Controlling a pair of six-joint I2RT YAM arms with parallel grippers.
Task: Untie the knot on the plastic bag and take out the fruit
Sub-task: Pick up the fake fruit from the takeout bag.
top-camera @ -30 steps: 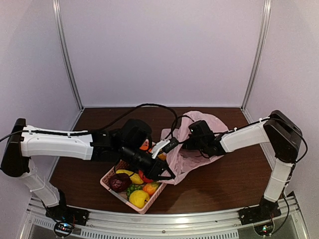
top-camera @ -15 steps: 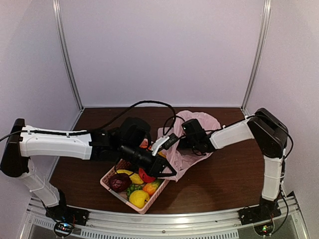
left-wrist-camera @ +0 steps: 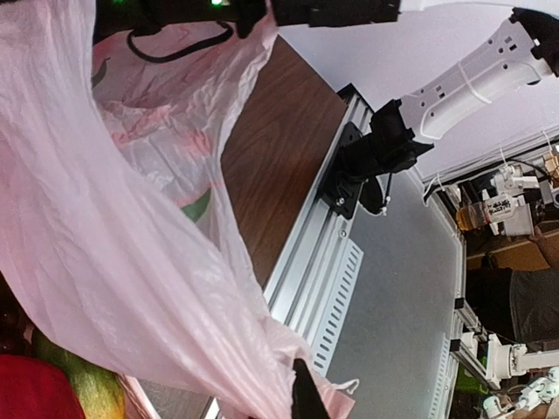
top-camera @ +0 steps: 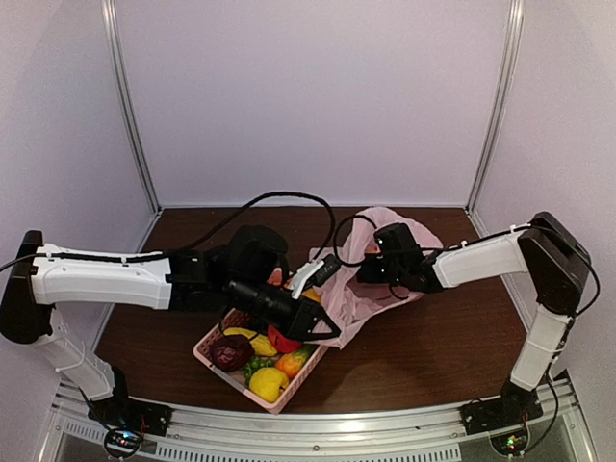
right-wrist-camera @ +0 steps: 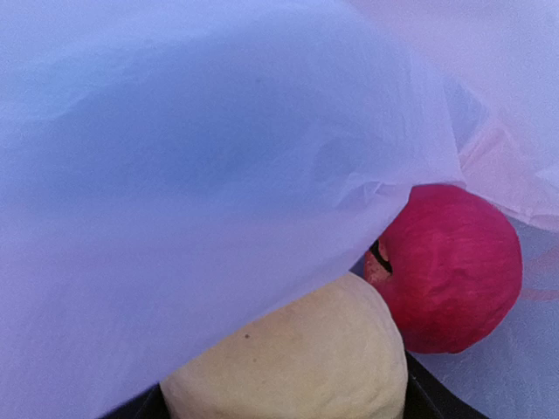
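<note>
The pink plastic bag (top-camera: 385, 231) lies open at mid-table, and no knot shows. My left gripper (top-camera: 322, 332) is shut on the bag's near edge and holds it up over the basket; in the left wrist view (left-wrist-camera: 301, 401) the film (left-wrist-camera: 113, 244) bunches at the dark fingertip. My right gripper (top-camera: 364, 272) reaches into the bag's mouth from the right. In the right wrist view the right gripper (right-wrist-camera: 288, 410) holds a pale yellow fruit (right-wrist-camera: 297, 358) between its jaws. A red apple (right-wrist-camera: 454, 266) lies just beyond it, under the bag film (right-wrist-camera: 218, 157).
The pink latticed basket (top-camera: 231, 383) stands at the near left edge with a lemon (top-camera: 269, 383), an orange (top-camera: 290, 364), a red fruit (top-camera: 279, 339) and a dark maroon fruit (top-camera: 231, 352). The aluminium rail (left-wrist-camera: 323, 236) runs along the table's front.
My right gripper pushed left, deeper into the bag, then drew back to the right. My left gripper has stayed shut on the bag's edge, almost still.
</note>
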